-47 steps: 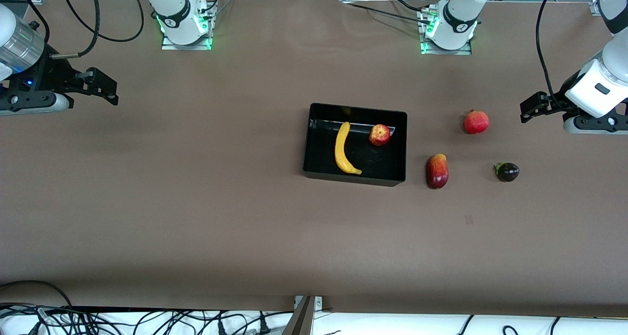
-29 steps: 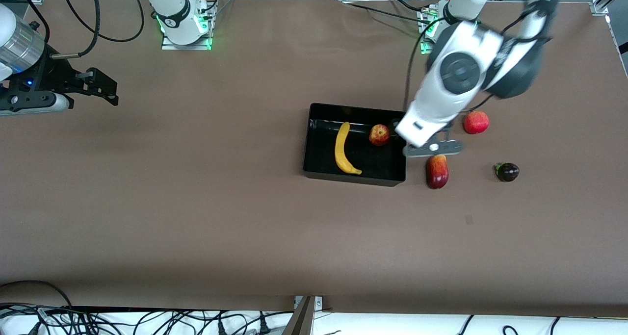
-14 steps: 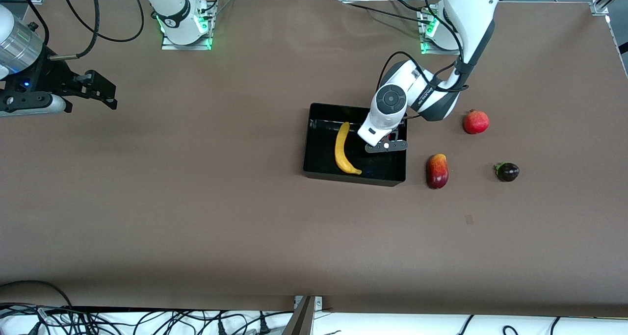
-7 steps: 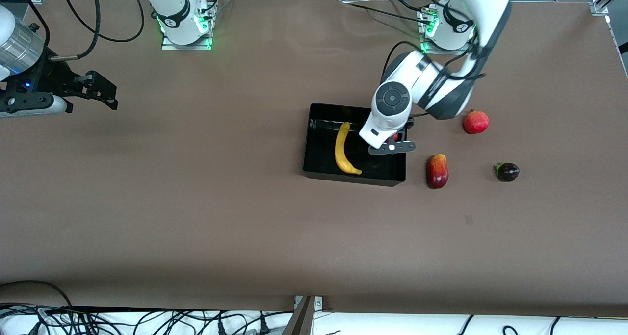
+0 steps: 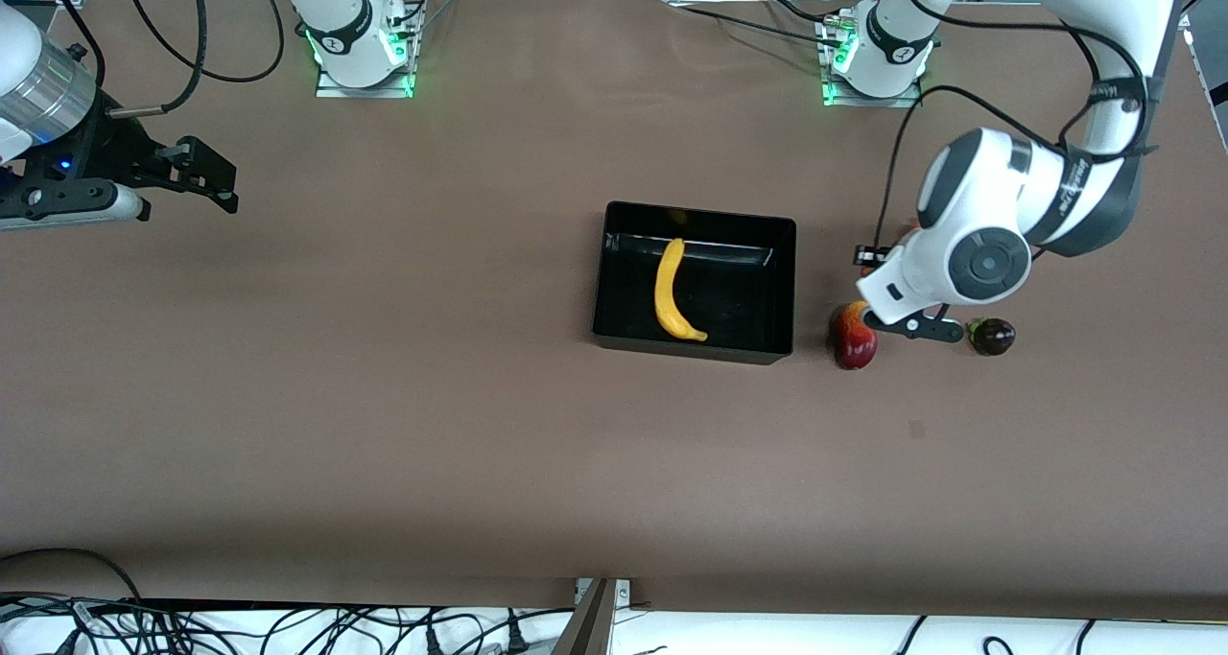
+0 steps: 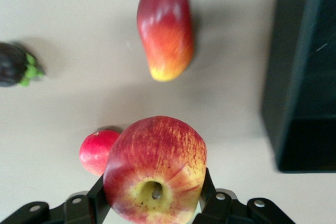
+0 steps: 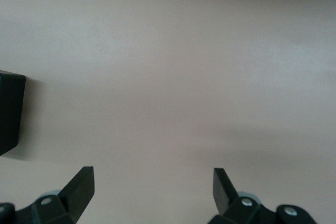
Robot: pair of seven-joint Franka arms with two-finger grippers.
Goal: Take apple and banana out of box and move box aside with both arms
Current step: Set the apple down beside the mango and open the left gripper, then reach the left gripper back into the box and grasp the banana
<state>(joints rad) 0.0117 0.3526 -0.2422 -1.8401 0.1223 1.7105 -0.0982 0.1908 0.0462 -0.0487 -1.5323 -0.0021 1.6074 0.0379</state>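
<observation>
The yellow banana [image 5: 672, 291] lies in the black box [image 5: 696, 216] at the table's middle. My left gripper [image 6: 153, 190] is shut on the red-and-yellow apple [image 6: 155, 169], its stem hollow facing the wrist camera. In the front view the left gripper [image 5: 909, 326] hangs over the table between the mango [image 5: 852, 343] and the dark purple fruit [image 5: 993, 336], and the arm hides the apple there. My right gripper [image 5: 206, 171] waits at the right arm's end of the table, open with nothing between its fingers [image 7: 81, 182].
The left wrist view shows the mango [image 6: 165, 27], the dark purple fruit [image 6: 13, 64], a round red fruit [image 6: 94, 150] under the apple and the box's wall [image 6: 304, 77]. A corner of the box [image 7: 10, 111] shows in the right wrist view.
The left arm came in over the box, shut on the apple, lifted it out and carried it toward the left arm's end, past the mango. The right arm has barely moved.
</observation>
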